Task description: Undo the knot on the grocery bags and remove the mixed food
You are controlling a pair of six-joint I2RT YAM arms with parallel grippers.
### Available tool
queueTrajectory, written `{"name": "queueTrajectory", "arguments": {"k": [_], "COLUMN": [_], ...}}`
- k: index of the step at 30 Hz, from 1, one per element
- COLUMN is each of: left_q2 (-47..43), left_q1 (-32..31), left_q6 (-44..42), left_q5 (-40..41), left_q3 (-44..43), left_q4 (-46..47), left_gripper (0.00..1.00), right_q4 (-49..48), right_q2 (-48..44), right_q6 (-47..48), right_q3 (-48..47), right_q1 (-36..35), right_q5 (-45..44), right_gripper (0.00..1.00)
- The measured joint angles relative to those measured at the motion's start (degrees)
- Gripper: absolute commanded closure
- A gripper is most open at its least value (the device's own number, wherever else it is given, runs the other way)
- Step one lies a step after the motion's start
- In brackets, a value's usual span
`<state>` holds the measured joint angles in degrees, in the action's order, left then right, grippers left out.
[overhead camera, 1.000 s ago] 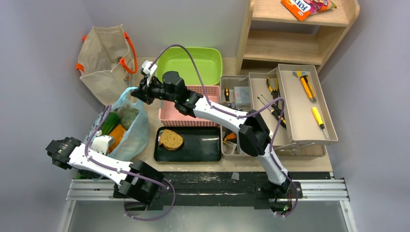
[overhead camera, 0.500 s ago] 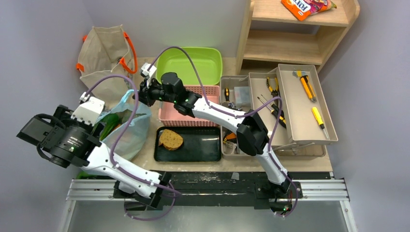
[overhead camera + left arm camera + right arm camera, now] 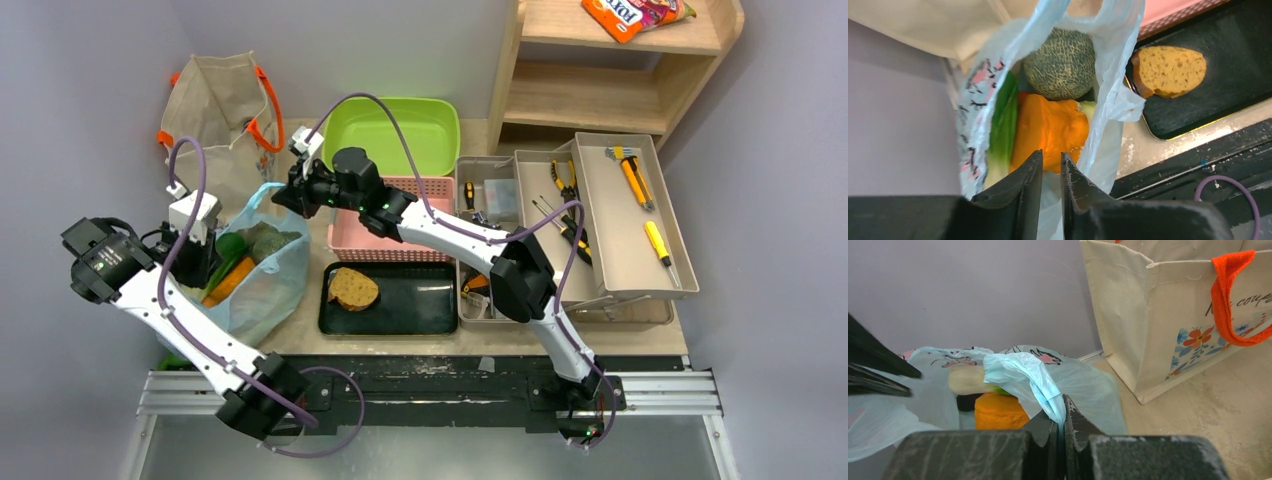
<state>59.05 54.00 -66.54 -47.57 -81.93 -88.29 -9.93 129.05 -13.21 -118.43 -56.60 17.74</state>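
Left arm: swung in from the bag's near side a second ago; the left gripper [image 3: 1050, 156] now hangs over the bag's left rim. Right arm: almost unmoved.

1. Canvas tote [image 3: 215, 110]: upright at the back-left corner, orange handles hanging down, untouched. Its contents are hidden.
2. Plastic bag [image 3: 270, 285]: just in front of the tote, beside the black tray [image 3: 1238, 65]. No knot shows; the mouth gapes and the handles are apart, so untying looks done.
3. Right gripper [image 3: 1060, 410]: pressed together, pinching the bag's far handle and holding it up.
4. Left gripper: fingers nearly together with a thin gap. Whether bag film is caught between them cannot be told.
5. Melon [image 3: 1063, 62]: inside the bag, at the far end.
6. Orange item [image 3: 1050, 127]: inside, touching the melon, directly below the left fingers.
7. Greens [image 3: 1003, 120]: inside, along the left wall.

Remaining, by judgement: every piece of food is still to be lifted out, and the tote is not yet begun.
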Motion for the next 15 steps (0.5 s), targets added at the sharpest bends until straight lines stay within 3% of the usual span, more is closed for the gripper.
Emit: {"name": "queueTrajectory", "arguments": {"k": [9,15], "left_q2": [3.7,4.7], "left_q1": [-2.1,-3.2], "left_q6": [2.9,6.1], "left_q5": [7.5,12.2], "left_q3": [13.8,18.7], "left_q4": [11.5,22.1], "left_gripper": [0.81,0.62], "right_q4": [0.2,0.7], "right_q2": [0.0,0.0], "right_q6": [-0.9,-1.0], "right_q3": [-1.6,-1.6], "right_q1": [0.0,0.0], "right_q5": [0.0,0.3], "right_gripper": [1.0,1.0]}}
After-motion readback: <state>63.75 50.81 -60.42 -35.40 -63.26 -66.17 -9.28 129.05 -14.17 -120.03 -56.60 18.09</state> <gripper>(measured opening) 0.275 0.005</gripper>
